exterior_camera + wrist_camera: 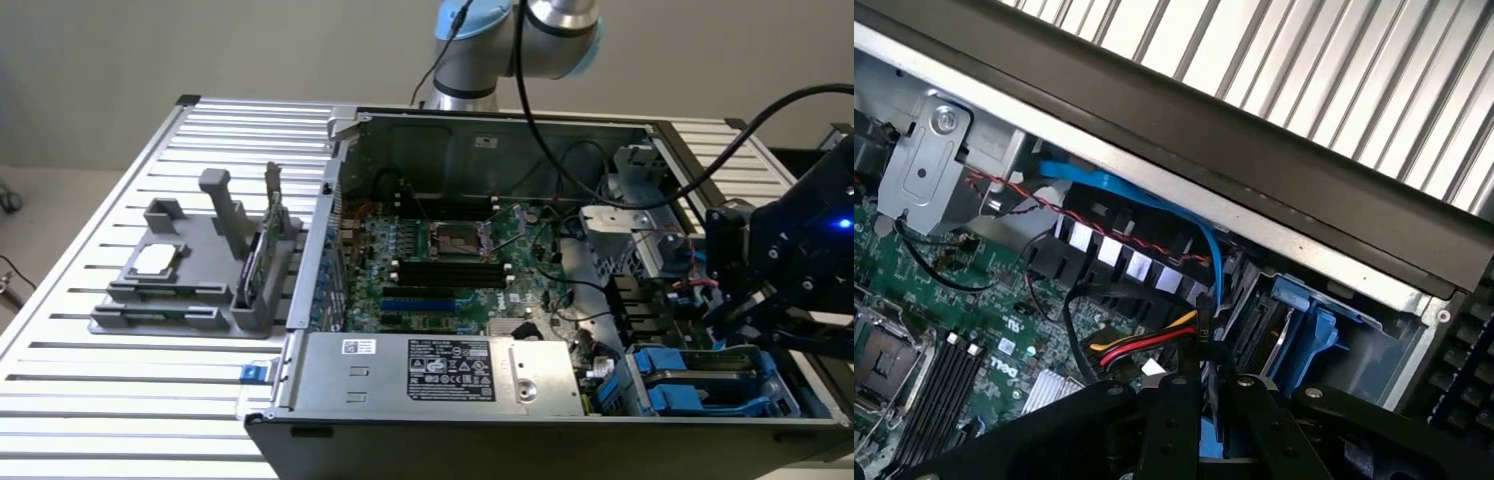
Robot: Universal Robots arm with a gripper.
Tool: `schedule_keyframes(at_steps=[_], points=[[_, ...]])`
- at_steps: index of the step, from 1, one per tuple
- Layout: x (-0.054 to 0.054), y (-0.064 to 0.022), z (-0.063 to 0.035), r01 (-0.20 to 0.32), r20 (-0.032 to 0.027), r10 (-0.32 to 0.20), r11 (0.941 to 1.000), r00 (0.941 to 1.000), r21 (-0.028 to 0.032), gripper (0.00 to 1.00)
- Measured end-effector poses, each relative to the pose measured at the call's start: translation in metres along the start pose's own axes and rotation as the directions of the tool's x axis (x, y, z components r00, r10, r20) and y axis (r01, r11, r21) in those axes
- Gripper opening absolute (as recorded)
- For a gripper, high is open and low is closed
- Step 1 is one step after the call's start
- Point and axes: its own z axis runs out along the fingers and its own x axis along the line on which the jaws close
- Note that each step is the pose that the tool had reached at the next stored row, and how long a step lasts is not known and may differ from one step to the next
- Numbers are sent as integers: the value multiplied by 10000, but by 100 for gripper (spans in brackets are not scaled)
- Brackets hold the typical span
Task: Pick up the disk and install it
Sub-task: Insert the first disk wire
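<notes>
We are hovering gripper [763, 318] over drive bays at case's 4 o'clock corner. Jaws nearly closed, seemingly empty, with blue bay [1309, 335] close to fingertips.

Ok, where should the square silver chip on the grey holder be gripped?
By two opposite edges of the chip, from straight above: it lies flat, face up, on the grey holder, so probably only its thin sides offer the jaws a hold.
</notes>
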Motion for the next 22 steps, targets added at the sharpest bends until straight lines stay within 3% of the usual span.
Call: schedule_keyframes(at_steps=[3, 8, 13, 17, 20, 22], points=[[0, 1, 1, -361, 21, 361, 9993, 9993, -6, 16], [0, 1, 1, -1199, 63, 1200, 9927, 9928, -96, 16], [0, 1, 4, -2032, 97, 2034, 9790, 9790, -190, 16], [-1, 1, 6, -2663, 117, 2667, 9635, 9637, -260, 16], [0, -1, 6, -2884, 114, 2887, 9572, 9573, -224, 16], [1, 0, 5, -2980, 102, 2981, 9545, 9545, -104, 16]])
